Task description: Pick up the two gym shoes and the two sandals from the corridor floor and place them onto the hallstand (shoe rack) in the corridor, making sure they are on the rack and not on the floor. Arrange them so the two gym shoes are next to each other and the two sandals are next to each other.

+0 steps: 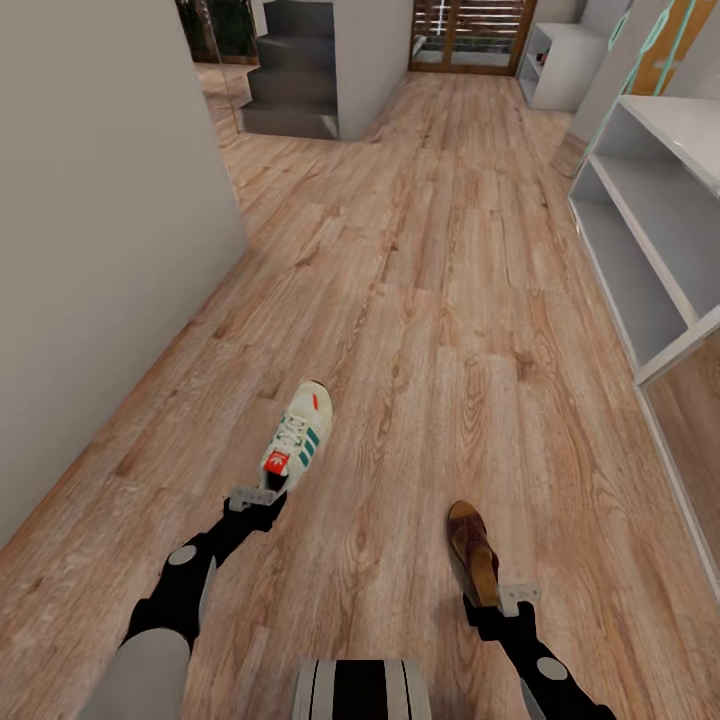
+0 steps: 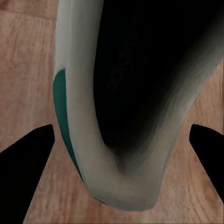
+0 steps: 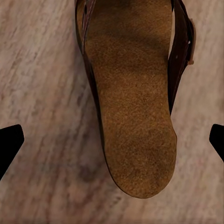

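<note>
— Where are the arms right now?

— I've got both reaching down over the floor [image 1: 420, 300]. My left gripper [image 1: 253, 497] is at the heel end of a sneaker [image 1: 298, 435], and my right gripper [image 1: 517, 594] is at the heel end of a sandal [image 1: 472, 550].

— Are they holding anything?

— From the left wrist camera, the sneaker's heel [image 2: 126, 107] sits between the two dark fingertips [image 2: 25, 158], and though there's floor showing between each tip and the shoe, the jaws have closed in and are clamped on it. Not so on the right wrist camera: the sandal's tan insole [image 3: 133, 107] lies between the fingertips [image 3: 9, 142], which sit far out at the picture's edges with bare planks either side. Those jaws are wide apart, gripping nothing.

— And where do the shoes sit?

— Only the sandal is on the floor; the sneaker is held up off it. The sneaker is nearer the grey wall [image 1: 100, 220] on my left, toe pointing away from me and a little to the right. The sandal is well apart from it, off to my right, toe also pointing away.

— The rack?

— The pale grey shoe rack [image 1: 650, 230] stands along the right edge of the corridor, ahead of the sandal, its open tiers facing left. A second pale unit [image 1: 560, 65] stands farther down the corridor, by the slatted wooden door [image 1: 470, 35].
</note>
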